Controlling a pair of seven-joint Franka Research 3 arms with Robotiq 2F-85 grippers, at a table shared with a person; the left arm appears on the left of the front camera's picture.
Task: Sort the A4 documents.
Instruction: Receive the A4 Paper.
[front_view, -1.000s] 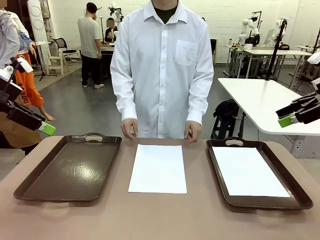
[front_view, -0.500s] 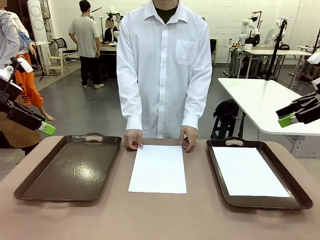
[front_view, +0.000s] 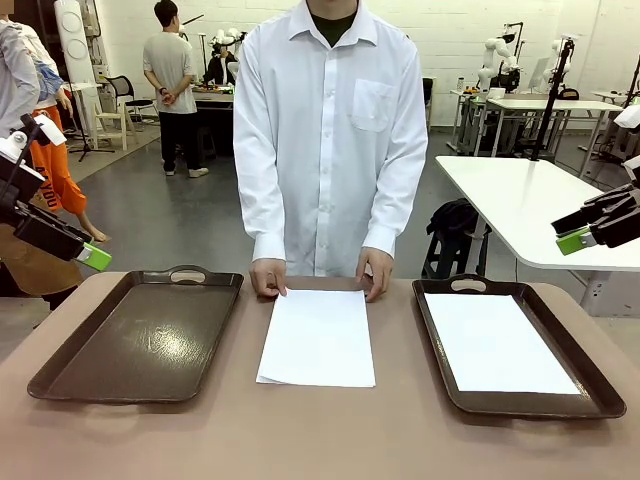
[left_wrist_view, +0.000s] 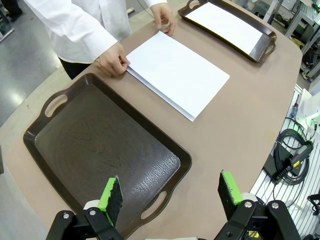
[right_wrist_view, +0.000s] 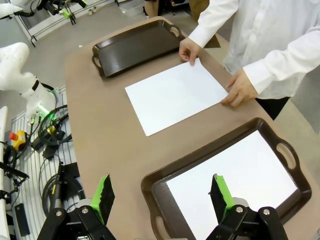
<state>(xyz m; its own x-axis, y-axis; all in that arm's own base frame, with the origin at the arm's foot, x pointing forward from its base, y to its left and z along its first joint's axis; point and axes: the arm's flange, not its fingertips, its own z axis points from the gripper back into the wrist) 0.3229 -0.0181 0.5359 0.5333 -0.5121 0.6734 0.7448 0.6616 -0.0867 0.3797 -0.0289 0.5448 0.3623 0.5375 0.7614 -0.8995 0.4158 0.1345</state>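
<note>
The stack of sheets (front_view: 317, 337) lies at the middle of the table (front_view: 320, 430), plain white face up, its short edges towards the table's near and far edges. The top sheet sits slightly askew, so a corner of the sheet beneath peeks out at the stack's near-left corner, and the left wrist view shows a doubled edge along the side facing the left tray (front_view: 140, 335). A person at the far edge presses a hand (front_view: 267, 277) on the stack's far-left corner and a second hand (front_view: 375, 274) on its far-right corner.

A single sheet (front_view: 497, 343), equally plain and white, lies flat in the right tray (front_view: 437, 340), with a margin of dark floor showing round it. The left tray's dark, grained floor is bare. Both trays have a handle slot at each short end and stand near the table's left and right edges.

A strip of bare table separates the stack from each tray, and a broader bare band runs along the near edge in front of all three. The table's corners are rounded.

The left gripper (front_view: 95, 257) hangs above the table's left edge, beyond the left tray, its jaws spread wide and holding nothing; its wrist view looks down between the green pads at that tray. The right gripper (front_view: 572, 240) hangs off the right edge, above the right tray's outer side, its jaws likewise wide and holding nothing. Both are well apart from the sheets, the trays and the hands.
</note>
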